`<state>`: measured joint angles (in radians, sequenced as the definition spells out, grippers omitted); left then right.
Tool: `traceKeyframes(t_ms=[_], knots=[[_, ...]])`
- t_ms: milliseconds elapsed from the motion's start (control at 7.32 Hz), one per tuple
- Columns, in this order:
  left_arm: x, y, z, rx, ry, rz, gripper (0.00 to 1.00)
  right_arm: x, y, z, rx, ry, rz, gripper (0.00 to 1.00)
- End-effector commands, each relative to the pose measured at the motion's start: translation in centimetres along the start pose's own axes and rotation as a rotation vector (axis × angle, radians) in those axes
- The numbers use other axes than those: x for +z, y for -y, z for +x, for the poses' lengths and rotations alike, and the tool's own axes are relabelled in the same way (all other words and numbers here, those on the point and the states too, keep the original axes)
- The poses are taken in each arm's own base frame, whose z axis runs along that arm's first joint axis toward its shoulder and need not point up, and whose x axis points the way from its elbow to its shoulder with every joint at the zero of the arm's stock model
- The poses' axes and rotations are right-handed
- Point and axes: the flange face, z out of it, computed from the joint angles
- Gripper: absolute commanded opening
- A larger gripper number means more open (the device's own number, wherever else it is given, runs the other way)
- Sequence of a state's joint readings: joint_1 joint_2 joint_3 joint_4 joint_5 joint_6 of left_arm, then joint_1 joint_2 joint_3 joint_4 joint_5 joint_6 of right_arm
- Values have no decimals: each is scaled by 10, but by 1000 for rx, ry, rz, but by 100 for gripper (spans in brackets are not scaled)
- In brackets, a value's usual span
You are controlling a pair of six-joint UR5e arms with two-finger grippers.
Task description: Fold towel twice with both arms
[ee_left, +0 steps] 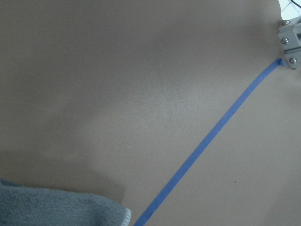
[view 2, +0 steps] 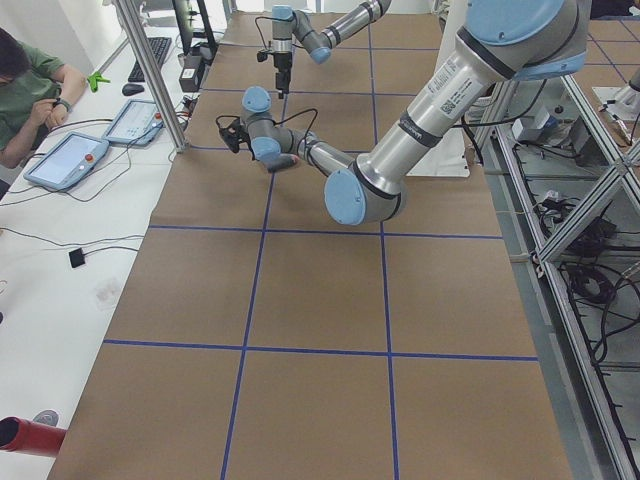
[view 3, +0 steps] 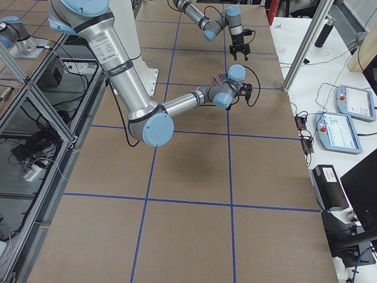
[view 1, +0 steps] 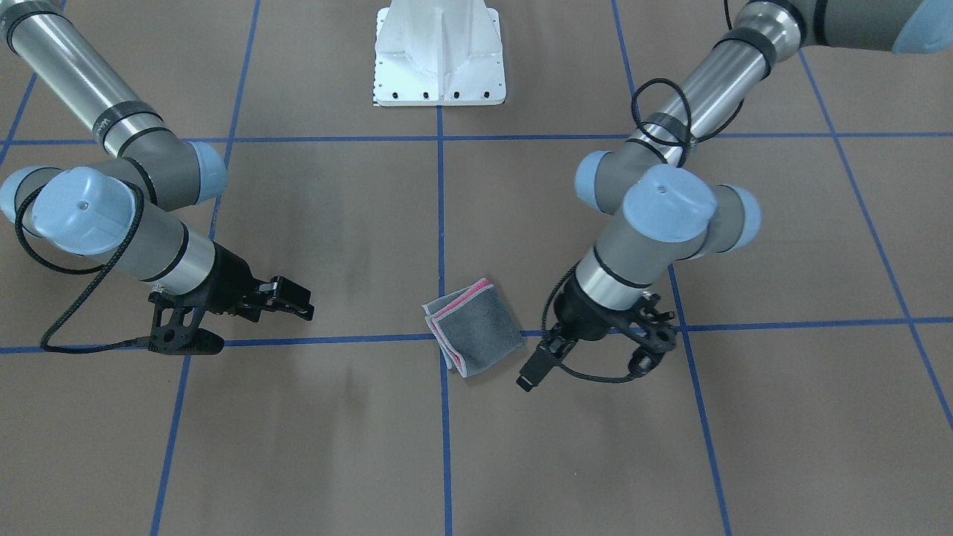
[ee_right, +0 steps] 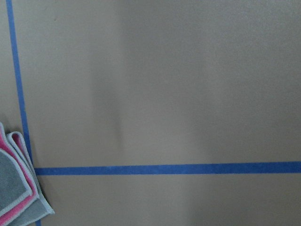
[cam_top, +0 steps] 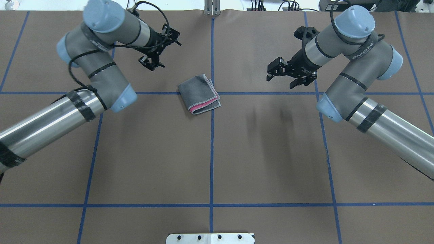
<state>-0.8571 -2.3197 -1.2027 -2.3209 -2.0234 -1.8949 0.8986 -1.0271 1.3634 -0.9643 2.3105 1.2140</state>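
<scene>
The towel (view 1: 476,331) lies folded into a small square near the table's middle, grey face up, with pink layers showing at one edge (cam_top: 199,93). My left gripper (cam_top: 152,63) hangs open a short way to the towel's far left, holding nothing (view 1: 530,378). My right gripper (cam_top: 278,77) is open and empty, further off on the other side (view 1: 298,299). A grey towel corner (ee_left: 56,209) shows at the bottom left of the left wrist view. The stacked pink and grey towel edges (ee_right: 14,197) show at the bottom left of the right wrist view.
Blue tape lines (cam_top: 212,149) grid the brown table. The white pedestal base (view 1: 439,59) stands at the robot's side of the table. A person (view 2: 30,80) sits at a side bench with tablets. More pendants (view 3: 353,103) lie on the white bench across the table from the robot.
</scene>
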Motion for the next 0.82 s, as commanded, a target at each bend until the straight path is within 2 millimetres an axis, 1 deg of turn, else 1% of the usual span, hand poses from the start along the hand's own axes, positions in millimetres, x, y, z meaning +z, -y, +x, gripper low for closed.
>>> traceKeyframes(t_ms=[0,137,273,410,547,683], knots=[[-51,71,-86,237,29,60,100,-28,31,30,-35,-50,32,100],[-77,105,-137,344,64,98,100,-44,49,49,-76,-119,25,100],[-99,143,-186,462,120,130,100,-69,70,76,-102,-193,15,100],[-124,183,-217,577,206,135,100,-96,84,113,-147,-243,4,100],[-158,223,-271,722,281,87,100,-122,94,160,-193,-284,-9,100],[-203,260,-305,790,293,60,100,-149,101,207,-232,-322,-29,100]])
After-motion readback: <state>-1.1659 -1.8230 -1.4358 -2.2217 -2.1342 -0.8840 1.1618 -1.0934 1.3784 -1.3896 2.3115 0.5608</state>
